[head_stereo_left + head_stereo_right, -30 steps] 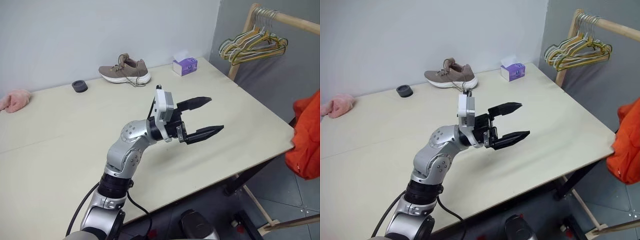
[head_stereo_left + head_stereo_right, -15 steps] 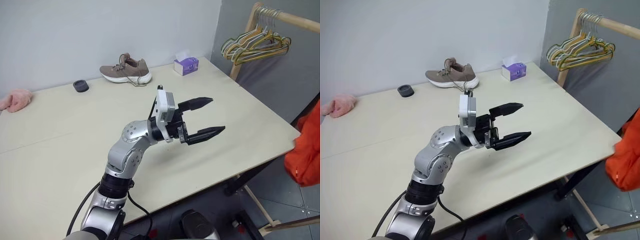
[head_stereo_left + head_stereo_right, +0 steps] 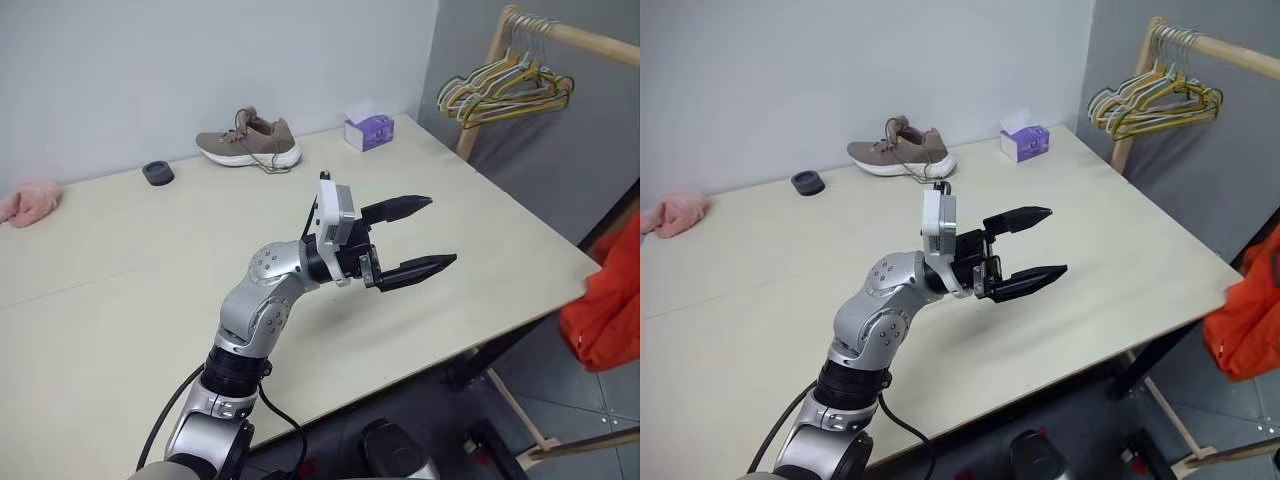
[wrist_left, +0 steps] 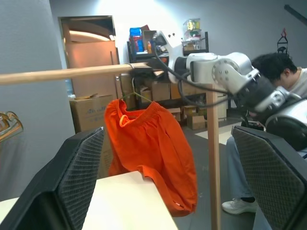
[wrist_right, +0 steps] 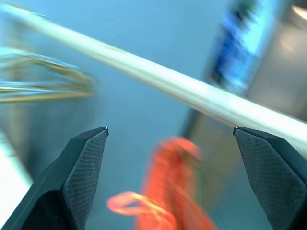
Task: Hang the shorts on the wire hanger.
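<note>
The orange shorts (image 4: 153, 143) hang draped over the thin wire hanger (image 4: 142, 96) under the wooden rail (image 4: 72, 73), past the table's right end. They also show at the right edge of the head views as shorts (image 3: 605, 310). My right gripper (image 5: 170, 128) is open, with nothing between its fingers. It points at the rail, and the blurred shorts (image 5: 168, 191) lie beyond it. My right arm (image 4: 220, 72) reaches in just above the shorts. My left gripper (image 3: 440, 232) hovers open and empty over the middle of the table, pointing right toward the shorts.
A bunch of pastel hangers (image 3: 505, 90) hangs further back on the rail (image 3: 580, 35). On the table (image 3: 480, 230) lie a brown shoe (image 3: 250, 140), a purple tissue box (image 3: 370, 130), a small black ring (image 3: 157, 172) and a pink cloth (image 3: 28, 200). A person (image 4: 288, 81) sits behind the rack.
The top of the shorts at the right edge shows a little lower than before. My left arm and gripper have stayed where they were.
</note>
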You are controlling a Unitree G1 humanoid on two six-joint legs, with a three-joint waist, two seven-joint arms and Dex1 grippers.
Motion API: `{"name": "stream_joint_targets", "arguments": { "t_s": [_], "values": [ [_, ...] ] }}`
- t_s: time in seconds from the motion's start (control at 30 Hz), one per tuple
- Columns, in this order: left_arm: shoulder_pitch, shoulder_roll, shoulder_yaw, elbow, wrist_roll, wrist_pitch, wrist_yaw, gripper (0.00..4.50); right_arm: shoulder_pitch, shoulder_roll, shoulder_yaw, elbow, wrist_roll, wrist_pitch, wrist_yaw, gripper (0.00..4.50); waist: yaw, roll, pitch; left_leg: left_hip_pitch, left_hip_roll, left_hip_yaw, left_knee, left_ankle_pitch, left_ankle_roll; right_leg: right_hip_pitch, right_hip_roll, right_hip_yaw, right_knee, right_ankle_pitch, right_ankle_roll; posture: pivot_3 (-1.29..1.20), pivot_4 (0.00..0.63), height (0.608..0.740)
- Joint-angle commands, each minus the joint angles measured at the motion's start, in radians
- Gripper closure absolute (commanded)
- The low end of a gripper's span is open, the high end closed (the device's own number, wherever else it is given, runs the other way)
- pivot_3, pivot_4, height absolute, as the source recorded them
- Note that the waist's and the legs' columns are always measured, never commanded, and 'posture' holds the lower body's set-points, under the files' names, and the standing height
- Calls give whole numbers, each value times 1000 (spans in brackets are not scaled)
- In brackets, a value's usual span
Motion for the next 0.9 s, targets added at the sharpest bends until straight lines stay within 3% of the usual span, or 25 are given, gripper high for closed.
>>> {"name": "stream_joint_targets", "arguments": {
  "t_s": [0.03, 0.13, 0.23, 0.5, 0.67, 0.9],
  "values": [
    [-11, 7, 51, -33, -10, -1, 53, 0, 93, 76, 108, -144, 18, -69, 66, 36, 4, 0, 0, 0, 0, -1, 0, 0, 0, 0, 0, 0, 0, 0, 0, -341, 80, 740],
    [4, 29, 95, -34, 36, -3, 143, 0, 154, 190, 187, -204, 23, -162, 84, 36, 19, 3, -2, 0, 0, -2, 0, 0, 0, 0, 0, -1, 0, 0, 1, -295, 77, 740],
    [50, 80, 168, 8, 175, -30, 321, 0, 190, 302, 304, -201, -9, -269, 95, 36, 38, 3, -2, 0, 0, -3, 0, 0, 0, -1, 0, -1, 0, 0, 1, -260, 73, 740],
    [252, 147, 327, 32, 430, 118, 750, 0, 151, 516, 482, -4, -56, -412, 74, 36, 132, 0, -3, -10, 0, -5, 1, 0, 0, -13, -1, -3, 5, 5, -1, -156, 64, 740],
    [329, 168, 331, 28, 468, 86, 771, 0, 114, 604, 537, 129, -102, -456, 41, 36, 223, -1, -4, -22, -1, -5, 2, 1, -2, -31, -3, -4, 16, 5, -2, -108, 69, 740],
    [360, 151, 344, 42, 408, 65, 714, 0, 88, 640, 563, 232, -107, -520, 67, 36, 300, -2, -3, -22, -2, -5, 2, 2, -3, -32, -4, -5, 18, 6, -3, -71, 85, 740]
  ]
}}
